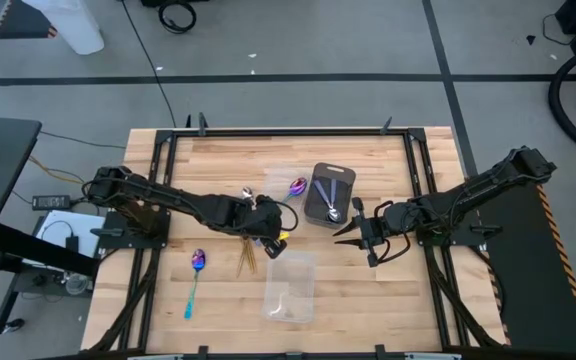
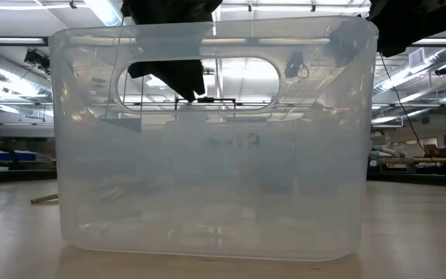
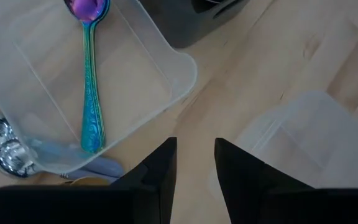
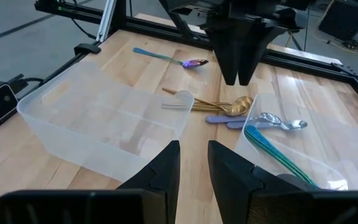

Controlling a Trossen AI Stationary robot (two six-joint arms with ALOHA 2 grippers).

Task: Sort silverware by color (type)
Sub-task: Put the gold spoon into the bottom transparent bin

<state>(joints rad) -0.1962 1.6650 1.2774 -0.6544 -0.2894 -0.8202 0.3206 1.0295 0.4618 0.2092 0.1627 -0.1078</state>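
Observation:
My left gripper (image 1: 273,240) (image 3: 194,163) hangs open over bare wood between two clear trays, pointing steeply down, with nothing between its fingers. A purple-bowled, teal-handled spoon (image 3: 92,81) lies in the far clear tray (image 1: 286,188). Another such spoon (image 1: 195,277) lies on the table at the near left. Gold spoons (image 1: 246,257) and silver spoons (image 4: 272,121) lie on the wood beside my left gripper. A silver spoon (image 1: 332,207) rests in the dark tray (image 1: 318,175). My right gripper (image 1: 354,232) (image 4: 193,155) waits open, clear of the table, right of the trays.
An empty clear tray (image 1: 290,287) stands near the table's front edge and fills the low view (image 2: 207,155). A black frame (image 1: 288,131) runs around the wooden tabletop. Bare wood lies at the near right and far left.

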